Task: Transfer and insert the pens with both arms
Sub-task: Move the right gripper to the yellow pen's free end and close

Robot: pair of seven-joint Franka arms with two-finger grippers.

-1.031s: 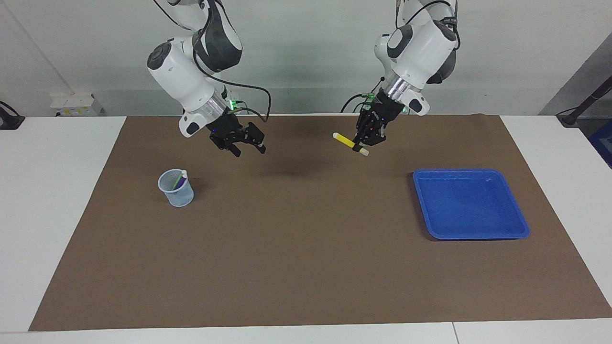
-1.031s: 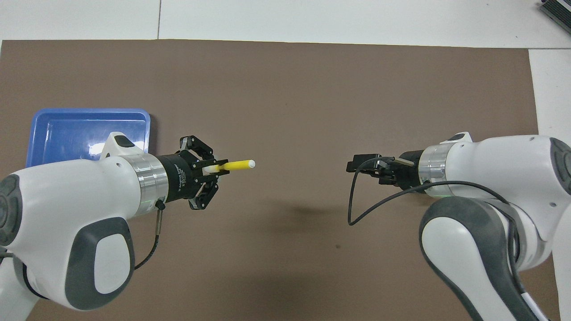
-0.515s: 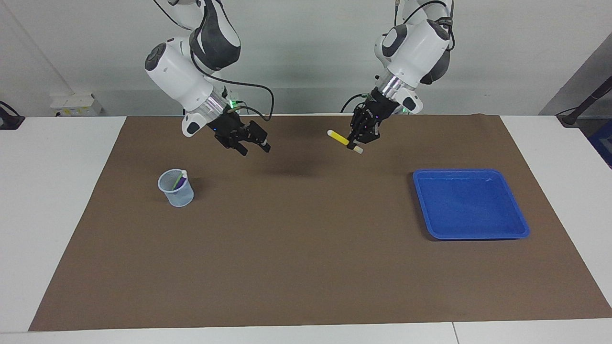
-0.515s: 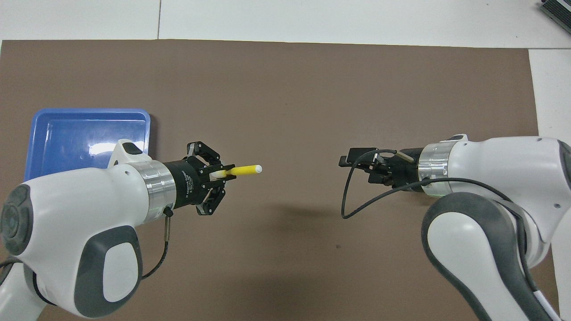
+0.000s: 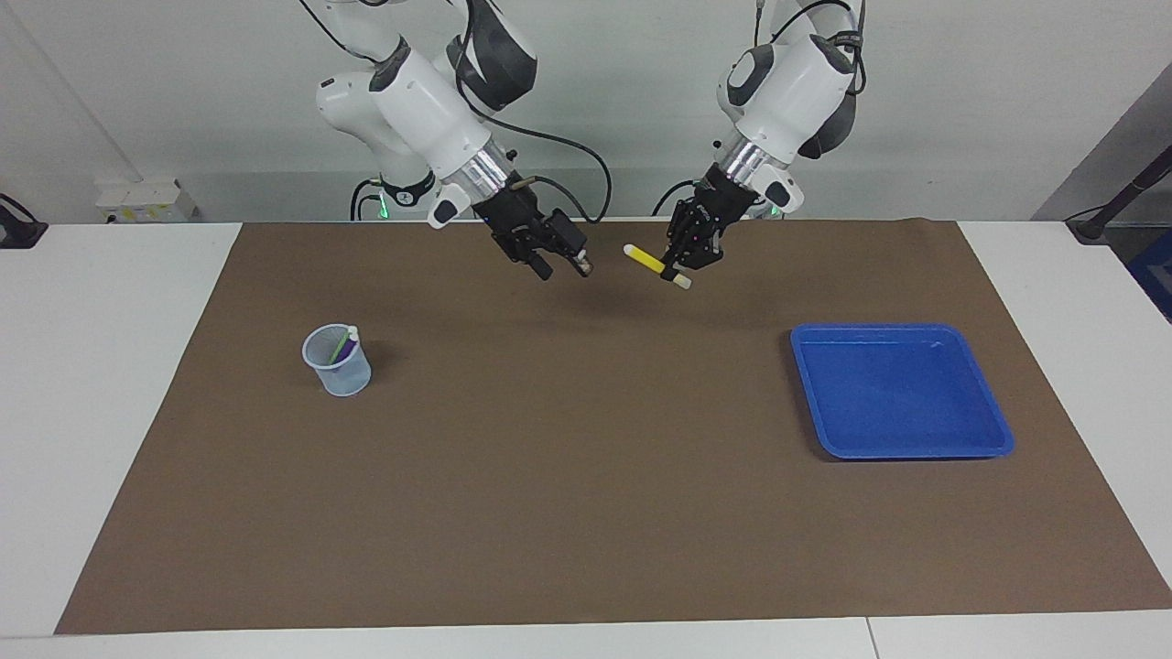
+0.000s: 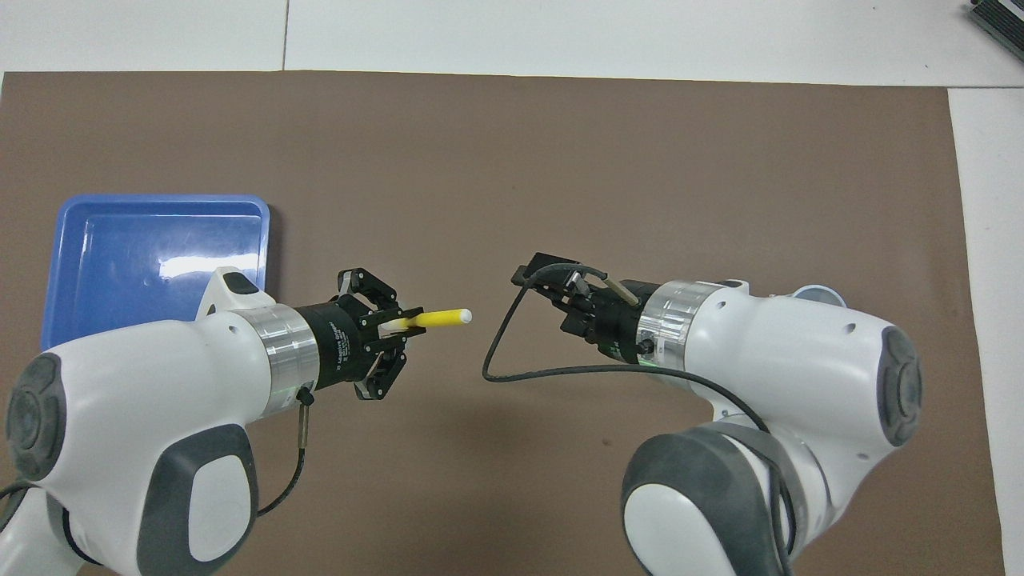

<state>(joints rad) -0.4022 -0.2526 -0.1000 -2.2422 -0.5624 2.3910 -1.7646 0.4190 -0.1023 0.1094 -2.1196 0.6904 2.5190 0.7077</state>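
My yellow pen (image 5: pixel 652 264) is up in the air over the brown mat (image 5: pixel 586 513), over the part close to us robots. My left end effector (image 5: pixel 682 265) is shut tight on it near its lower pale cap, and the long yellow part sticks out toward my other arm. My right end effector (image 5: pixel 563 264) is up in the air too, just beside the free tip of the pen but not touching it. Its fingers are spread wide, ready to take the pen.

I think the pen is light and stiff, so it will not bend or sag. It looks smooth and round, so it could slip or roll in my fingers if I pinch it off to one side. The best place for my right end effector to hold it is the bare yellow part, away from the cap, with the pen right between the fingers.

The little see-through cup (image 5: pixel 338 361) stands on the mat toward my right arm's end of the desk. The green pen (image 5: pixel 341 347) and the purple pen (image 5: pixel 347 349) already lean in it. The blue tray (image 5: pixel 998 439) lies toward my left arm's end, with nothing in it.
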